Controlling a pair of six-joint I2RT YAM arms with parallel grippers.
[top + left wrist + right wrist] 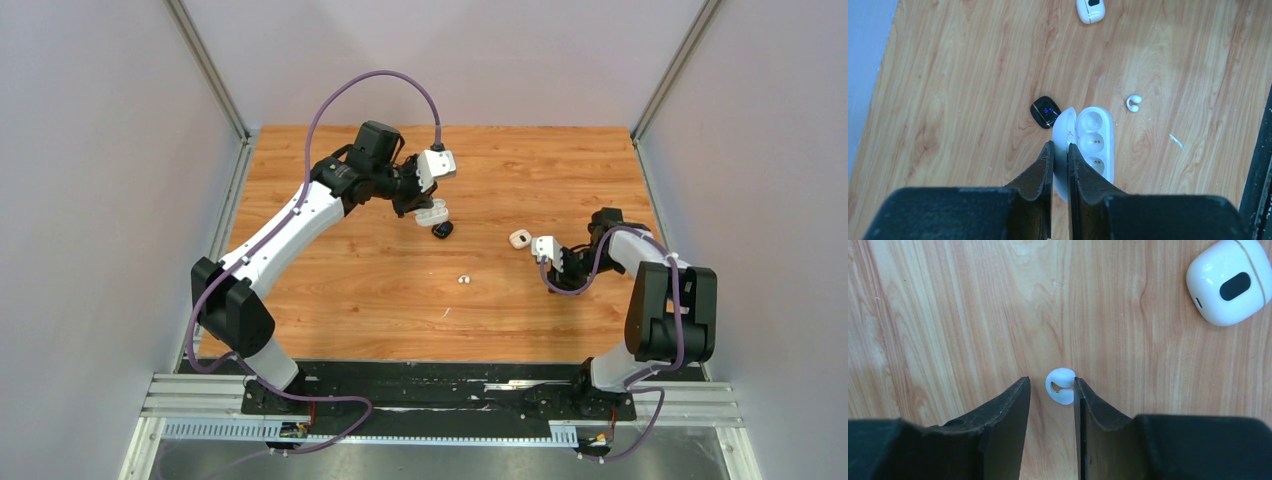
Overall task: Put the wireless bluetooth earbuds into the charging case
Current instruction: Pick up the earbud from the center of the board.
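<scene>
left gripper (1060, 149): fingers pinching the raised lid (1064, 131) of the open white charging case (1095, 142)
right gripper (1051, 385): fingers part spread around a white earbud (1061, 386) — it touches one, clear of the other
second earbud (1133, 103): loose on the table (948, 100), near the open case
black case (1045, 111): just beside the lid

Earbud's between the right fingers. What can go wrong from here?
1. The earbud sits off-centre in the right gripper, against one finger; closing may flick it away.
2. The left gripper pinches the open case by its lid only; pressing an earbud in may pivot it.
</scene>
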